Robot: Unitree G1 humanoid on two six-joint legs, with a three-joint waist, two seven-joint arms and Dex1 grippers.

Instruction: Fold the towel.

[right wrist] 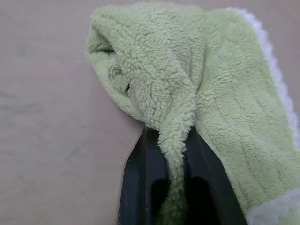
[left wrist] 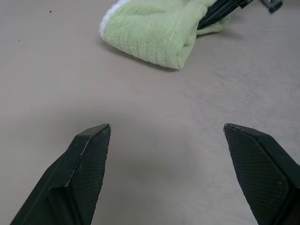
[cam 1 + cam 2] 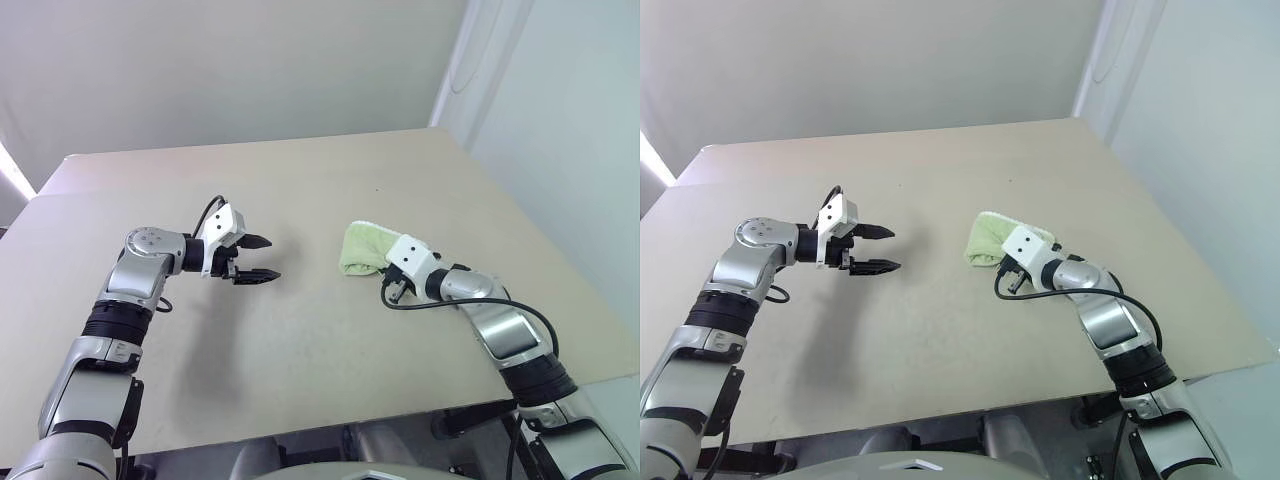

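The towel (image 3: 362, 248) is a pale lime-green terry cloth with a white edge, lying bunched on the tan table (image 3: 300, 340) right of centre. My right gripper (image 3: 382, 263) rests low at the towel's near side. In the right wrist view a ridge of the towel (image 1: 187, 79) runs down between the two black fingers (image 1: 138, 187), which pinch it. My left gripper (image 3: 272, 258) hovers over bare table well to the left of the towel, pointing toward it, open and holding nothing. The left wrist view shows the towel (image 2: 150, 33) beyond its spread fingertips (image 2: 93, 145).
The table's right edge (image 3: 560, 260) runs close behind my right arm, with a pale wall beyond it. A seam crosses the tabletop at the far left (image 3: 60, 195). Bare surface lies between the two grippers.
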